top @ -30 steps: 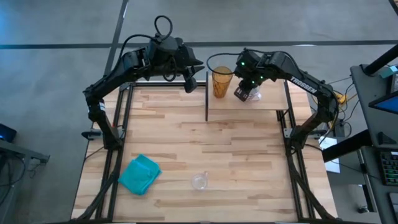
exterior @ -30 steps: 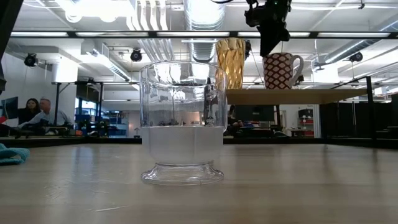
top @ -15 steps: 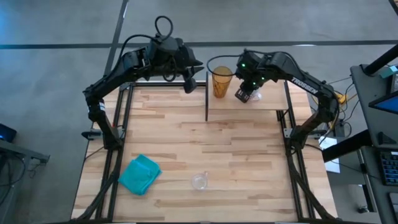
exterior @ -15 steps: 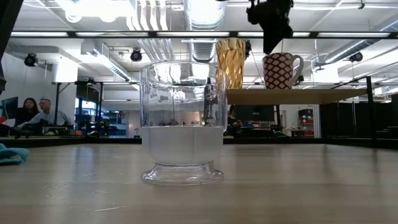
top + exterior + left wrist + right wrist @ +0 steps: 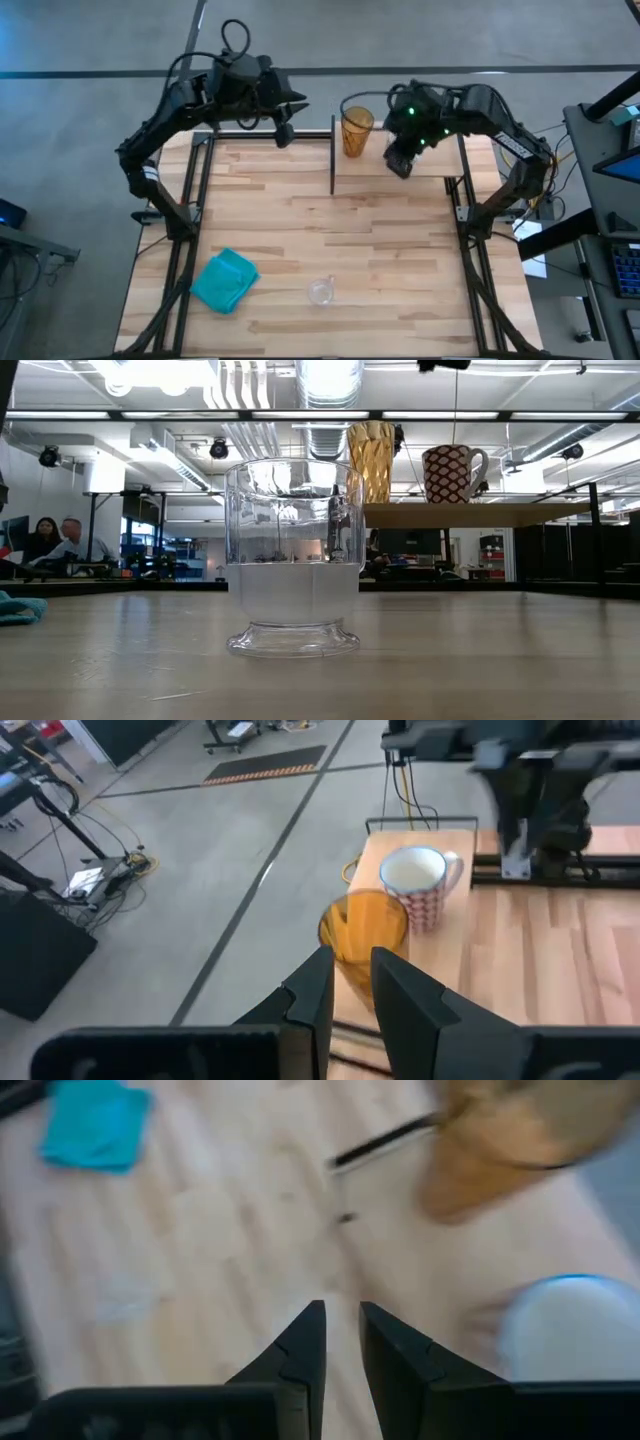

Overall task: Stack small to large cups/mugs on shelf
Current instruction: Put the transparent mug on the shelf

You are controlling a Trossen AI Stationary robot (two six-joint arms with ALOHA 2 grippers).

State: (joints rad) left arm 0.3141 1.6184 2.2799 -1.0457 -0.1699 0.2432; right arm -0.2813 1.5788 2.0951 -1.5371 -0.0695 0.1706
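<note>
The right gripper (image 5: 398,166), fingers nearly together and empty, has lifted off the mug (image 5: 450,473); the small glass (image 5: 320,292) lies far below it, next.

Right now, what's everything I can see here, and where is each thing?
Tumbler: one, amber, on the shelf, left of the mug.
Mug: one, white with red pattern, on the shelf.
Small cup: one, clear, on the table's near side.
Cloth: one, teal, left of the small cup.
Shelf: one, light wood, far right of the table.
Table: one, light wood.
Left gripper: nearly shut, empty, left of the shelf.
Right gripper: nearly shut, empty, above the shelf.
</note>
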